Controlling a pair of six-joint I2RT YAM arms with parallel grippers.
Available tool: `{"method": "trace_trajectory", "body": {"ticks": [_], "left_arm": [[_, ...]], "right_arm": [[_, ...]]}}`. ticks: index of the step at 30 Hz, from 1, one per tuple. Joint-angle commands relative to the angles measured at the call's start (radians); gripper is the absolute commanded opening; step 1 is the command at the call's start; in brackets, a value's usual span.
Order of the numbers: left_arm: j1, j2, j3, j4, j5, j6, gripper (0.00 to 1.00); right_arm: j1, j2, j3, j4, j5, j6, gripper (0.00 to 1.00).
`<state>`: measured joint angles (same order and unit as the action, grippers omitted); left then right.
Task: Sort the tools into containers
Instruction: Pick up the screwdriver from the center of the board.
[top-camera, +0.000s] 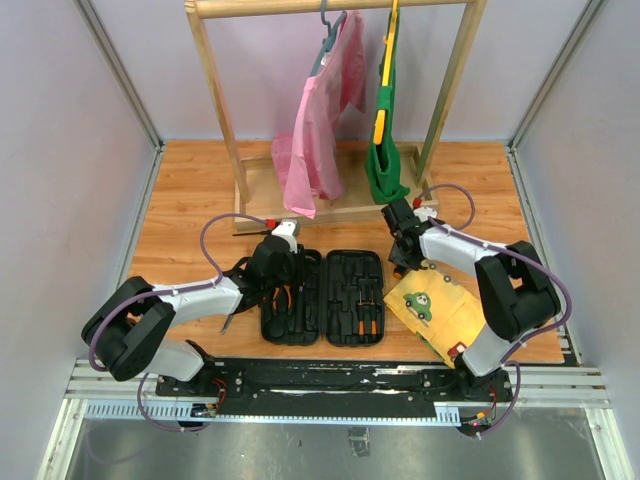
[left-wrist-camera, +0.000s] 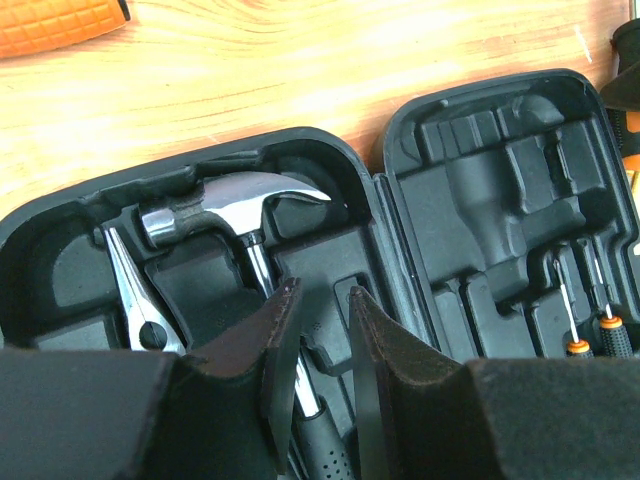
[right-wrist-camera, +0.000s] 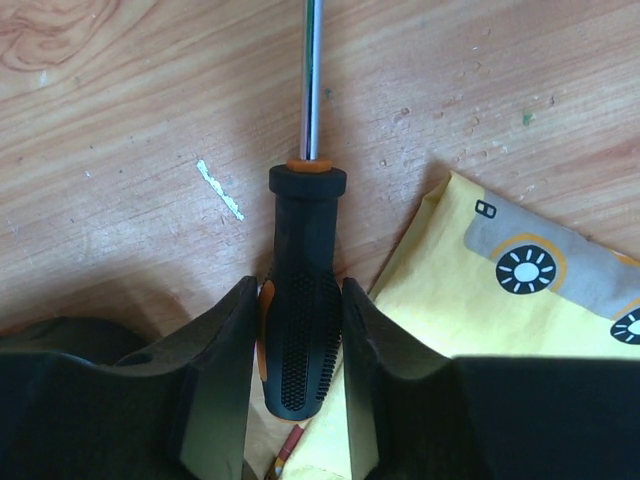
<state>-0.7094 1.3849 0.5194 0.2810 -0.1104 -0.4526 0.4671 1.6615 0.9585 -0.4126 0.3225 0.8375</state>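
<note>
From above, the left end effector (top-camera: 277, 272) hangs over the far end of the left half of the open black tool case (top-camera: 322, 297), which lies just beneath and to its right. The right end effector (top-camera: 405, 258) is down at the worktop (top-camera: 190, 200), with the case just to its left and the yellow cloth (top-camera: 445, 310) just on its near side and to its right. A clothes rack (top-camera: 330, 100) stands well beyond both. In the left wrist view, the left end effector (left-wrist-camera: 320, 295) has its fingers part-way apart. The hammer (left-wrist-camera: 235, 205) lies in its moulded slot directly ahead, its shaft running back under them. I cannot tell whether they pinch the handle or only straddle it. Long-nosed pliers (left-wrist-camera: 135, 290) sit ahead to the left in the same half. The other half opens out ahead to the right, with two small screwdrivers (left-wrist-camera: 590, 330) slotted in. In the right wrist view, the right end effector (right-wrist-camera: 297, 290) has closed in on the black-and-orange handle of a screwdriver (right-wrist-camera: 305, 230), a finger (right-wrist-camera: 235, 330) pressed against each side. The steel shaft points straight away along the wood, and the cloth lies under the handle's butt end and off to the right.
</note>
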Motion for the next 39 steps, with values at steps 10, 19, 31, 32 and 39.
{"method": "trace_trajectory", "body": {"ticks": [10, 19, 31, 32, 39], "left_arm": [[-0.005, 0.011, 0.007, -0.004, -0.011, 0.012, 0.3], [-0.005, 0.003, 0.004, -0.003, -0.017, 0.011, 0.3], [-0.005, -0.001, 0.002, -0.001, -0.018, 0.004, 0.3], [-0.005, 0.0, 0.002, -0.001, -0.018, 0.005, 0.3], [-0.005, 0.006, 0.002, 0.001, -0.018, 0.005, 0.3]], "right_arm": [[-0.036, -0.237, -0.139, 0.015, -0.027, -0.117, 0.04], [-0.036, -0.568, -0.282, 0.11, -0.177, -0.282, 0.01], [0.062, -0.748, -0.405, 0.217, -0.462, -0.201, 0.01], [0.082, -0.755, -0.417, 0.226, -0.454, -0.173, 0.01], [0.334, -0.724, -0.507, 0.365, -0.325, 0.035, 0.01]]}}
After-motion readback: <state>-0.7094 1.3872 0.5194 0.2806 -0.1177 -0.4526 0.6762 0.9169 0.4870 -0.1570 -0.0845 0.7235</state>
